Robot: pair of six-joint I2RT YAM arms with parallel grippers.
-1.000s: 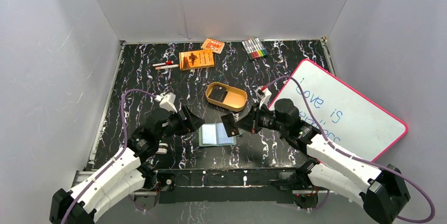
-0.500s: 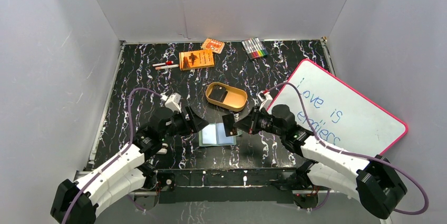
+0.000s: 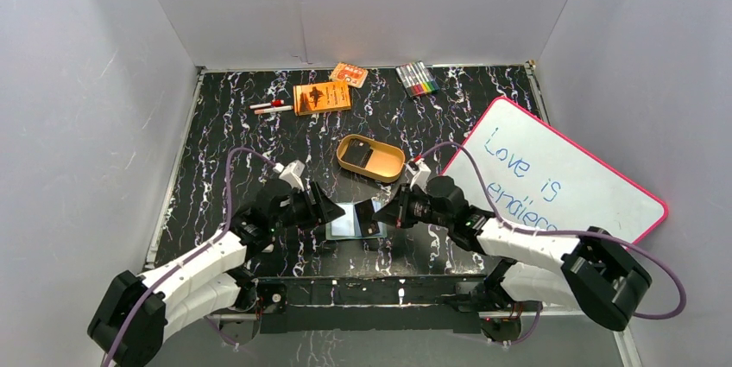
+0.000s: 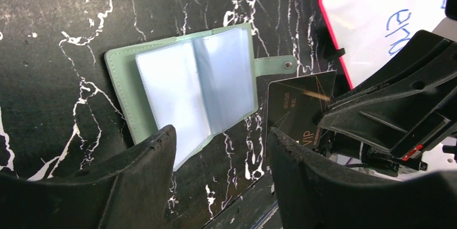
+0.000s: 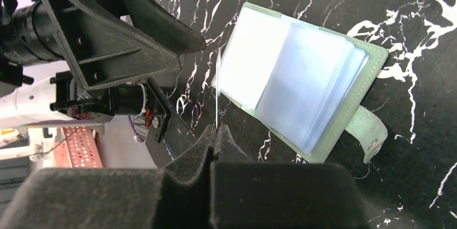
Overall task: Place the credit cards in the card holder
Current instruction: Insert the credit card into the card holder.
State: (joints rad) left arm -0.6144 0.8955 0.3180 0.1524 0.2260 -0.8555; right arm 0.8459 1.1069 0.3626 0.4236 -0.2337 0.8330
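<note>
Top external: card holder [image 3: 343, 221] lies open on marbled table [image 3: 216, 125] near front edge, between both arms. Right gripper [image 3: 381, 211] clamped on dark credit card [image 3: 368, 214] at holder's right side.

Left wrist: left gripper [image 4: 221, 134] spread wide over holder's near edge, holding nothing. Card tilted just beside snap tab [image 4: 280, 66].

Right wrist: card seen edge-on, pinched at fingertips, its free end at holder's rim; contact unclear.

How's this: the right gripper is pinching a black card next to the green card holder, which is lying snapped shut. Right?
Not quite. The right gripper does pinch a black card next to the green card holder, but the holder lies spread open, not snapped shut. The left wrist view shows it.
</note>
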